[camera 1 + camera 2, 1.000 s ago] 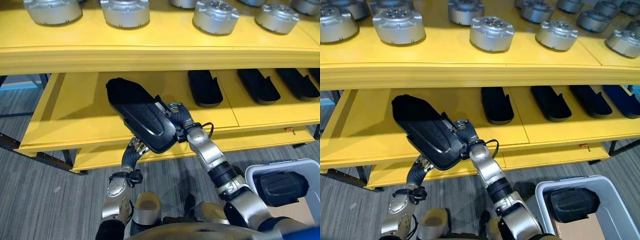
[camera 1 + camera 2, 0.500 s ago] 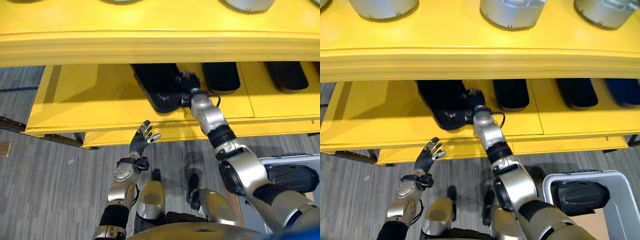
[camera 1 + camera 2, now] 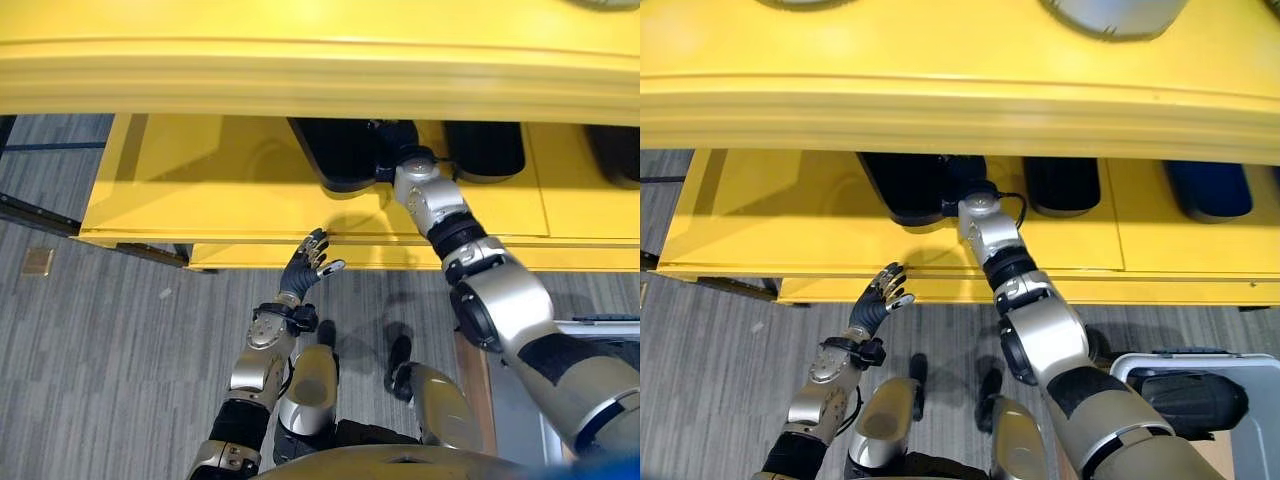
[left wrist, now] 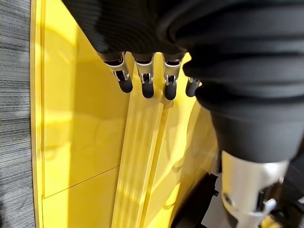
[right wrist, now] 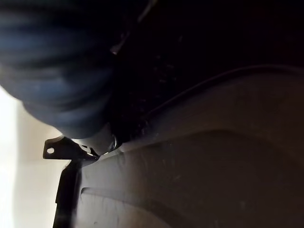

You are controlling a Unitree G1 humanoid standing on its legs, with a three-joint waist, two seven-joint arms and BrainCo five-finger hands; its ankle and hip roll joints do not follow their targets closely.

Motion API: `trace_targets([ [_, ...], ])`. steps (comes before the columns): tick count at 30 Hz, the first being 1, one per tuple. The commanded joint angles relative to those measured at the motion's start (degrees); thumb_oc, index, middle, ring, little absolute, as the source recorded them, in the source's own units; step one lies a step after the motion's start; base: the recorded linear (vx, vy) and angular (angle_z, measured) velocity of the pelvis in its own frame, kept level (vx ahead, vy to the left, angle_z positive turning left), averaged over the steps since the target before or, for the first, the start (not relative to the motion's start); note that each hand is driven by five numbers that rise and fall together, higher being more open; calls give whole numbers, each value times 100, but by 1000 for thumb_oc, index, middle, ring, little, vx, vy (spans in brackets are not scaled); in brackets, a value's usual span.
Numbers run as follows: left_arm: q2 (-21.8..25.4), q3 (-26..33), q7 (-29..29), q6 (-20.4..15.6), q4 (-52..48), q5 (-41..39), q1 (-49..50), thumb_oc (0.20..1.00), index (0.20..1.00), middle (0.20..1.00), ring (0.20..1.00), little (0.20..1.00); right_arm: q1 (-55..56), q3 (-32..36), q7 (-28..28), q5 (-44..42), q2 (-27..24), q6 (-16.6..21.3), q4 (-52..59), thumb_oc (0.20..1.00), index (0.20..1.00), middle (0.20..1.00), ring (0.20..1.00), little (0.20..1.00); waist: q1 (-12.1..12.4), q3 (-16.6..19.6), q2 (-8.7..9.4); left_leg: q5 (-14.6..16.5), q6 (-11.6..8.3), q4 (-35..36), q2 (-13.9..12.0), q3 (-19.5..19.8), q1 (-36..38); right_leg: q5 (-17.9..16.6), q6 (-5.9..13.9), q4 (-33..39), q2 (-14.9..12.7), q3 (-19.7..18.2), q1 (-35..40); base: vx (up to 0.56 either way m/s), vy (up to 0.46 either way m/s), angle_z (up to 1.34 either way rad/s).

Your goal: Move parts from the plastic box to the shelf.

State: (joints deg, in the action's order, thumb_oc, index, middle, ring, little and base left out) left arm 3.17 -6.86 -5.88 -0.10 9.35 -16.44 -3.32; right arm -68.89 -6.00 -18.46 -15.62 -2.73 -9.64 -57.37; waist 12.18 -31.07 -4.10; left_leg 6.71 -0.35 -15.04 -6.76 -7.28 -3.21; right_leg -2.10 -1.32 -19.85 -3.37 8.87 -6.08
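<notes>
black part (image 3: 340, 158) lying on the lower level of the yellow shelf (image 3: 200, 190), under its upper board. right hand (image 3: 395, 140) reaches in against the part; its finger state cannot be told. left hand (image 3: 308, 266), fingers spread and empty, hovers before the shelf's front edge.

on the yellow shelf (image 3: 200, 190) we see a wide bare stretch left of the black part (image 3: 335, 155). just right of that part a second black part (image 3: 485, 150) leaves a narrow gap, taken up by the right hand (image 3: 395, 140). the upper shelf lip (image 3: 300, 85) overhangs the part, limiting headroom.
</notes>
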Motion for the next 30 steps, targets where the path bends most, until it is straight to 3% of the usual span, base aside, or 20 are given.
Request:
trace_targets([
  [1,-22,-297,120,49,-581,-82,263,1000,1000,1000,1000,1000,-1095,159,-22,-299,103,572,317,200,200,200,200,200,127,128,-59,-1033,-392,-194,-115,36,-15,-83,359,-721,-855,-318,-51,-101,50,7],
  [3,-28,-293,191,66,-584,-86,201,1000,1000,1000,1000,1000,-1205,181,-58,-448,189,583,345,200,200,200,200,200,145,128,-19,-1017,-380,-588,-98,170,-519,-26,338,-1137,-908,-402,-462,-115,45,5],
  [13,18,-436,272,99,-656,-174,160,1000,1000,1000,1000,1000,-1280,445,-158,-728,292,643,278,200,200,200,200,200,81,128,88,-975,-352,-1074,-10,352,-1252,94,326,-1818,-1050,-510,-1190,-65,27,7],
  [30,102,-699,302,67,-724,-347,158,1000,1000,1000,1000,1000,-1148,1229,-244,-999,233,791,-12,200,200,200,200,200,-109,128,-132,-935,-352,-1695,-38,613,-1764,191,532,-2485,-1080,-528,-1630,-54,1,6],
])
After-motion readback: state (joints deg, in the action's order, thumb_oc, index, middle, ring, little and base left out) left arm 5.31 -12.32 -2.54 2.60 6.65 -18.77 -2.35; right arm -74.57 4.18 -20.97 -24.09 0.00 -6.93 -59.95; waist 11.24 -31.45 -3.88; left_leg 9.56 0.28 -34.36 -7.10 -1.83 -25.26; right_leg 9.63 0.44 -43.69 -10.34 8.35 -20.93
